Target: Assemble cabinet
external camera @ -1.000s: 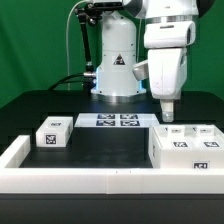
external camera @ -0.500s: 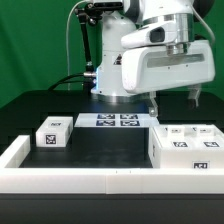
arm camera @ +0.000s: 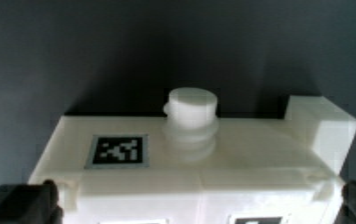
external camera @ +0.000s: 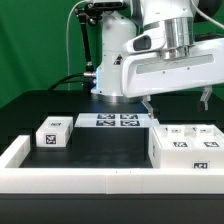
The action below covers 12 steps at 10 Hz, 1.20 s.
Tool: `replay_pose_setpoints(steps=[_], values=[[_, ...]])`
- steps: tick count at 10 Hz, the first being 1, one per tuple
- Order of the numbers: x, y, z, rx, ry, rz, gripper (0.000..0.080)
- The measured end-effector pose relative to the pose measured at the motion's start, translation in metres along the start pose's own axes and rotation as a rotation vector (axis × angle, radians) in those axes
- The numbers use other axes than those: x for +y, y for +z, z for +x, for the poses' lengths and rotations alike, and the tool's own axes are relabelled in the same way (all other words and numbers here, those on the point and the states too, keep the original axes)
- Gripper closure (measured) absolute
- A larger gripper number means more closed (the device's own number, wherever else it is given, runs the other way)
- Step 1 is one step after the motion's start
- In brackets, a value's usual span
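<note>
cabinet [external camera: 185,156], marker board [external camera: 118,120] on black table [external camera: 100,150]

The cabinet [external camera: 185,148] under the gripper [external camera: 177,100] is white. It has little black-and-white square tags on its top and front. In the wrist view its round peg [arm camera: 193,112] is white too, and the tag [arm camera: 122,149] next to the peg is black blocks on white. The gripper is white with dark fingers [external camera: 205,97]. Far from the gripper, on the exterior view's left, a small block [external camera: 52,133] is white with black-and-white tags. The marker board [external camera: 118,120] is white with more black-and-white tags. The table [external camera: 100,150] is black. The long low rail [external camera: 90,182] is white. The backdrop [external camera: 30,40] is green.
</note>
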<state>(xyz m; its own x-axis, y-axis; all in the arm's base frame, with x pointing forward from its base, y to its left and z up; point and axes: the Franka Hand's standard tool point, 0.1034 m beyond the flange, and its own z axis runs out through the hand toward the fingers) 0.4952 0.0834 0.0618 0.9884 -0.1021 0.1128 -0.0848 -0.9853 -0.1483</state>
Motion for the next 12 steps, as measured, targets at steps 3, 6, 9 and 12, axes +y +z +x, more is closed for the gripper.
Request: replay_pose_setpoints(steps=[3, 6, 9, 12], values=[[0.008, 0.014, -0.004, 0.042, -0.042, -0.044, 0.0002], [0.007, 0.015, -0.005, 0.039, -0.043, -0.044, 0.0002], [-0.008, 0.044, -0.033, -0.030, -0.085, -0.128, 0.0002], [-0.002, 0.048, -0.033, -0.018, -0.106, -0.158, 0.0002]])
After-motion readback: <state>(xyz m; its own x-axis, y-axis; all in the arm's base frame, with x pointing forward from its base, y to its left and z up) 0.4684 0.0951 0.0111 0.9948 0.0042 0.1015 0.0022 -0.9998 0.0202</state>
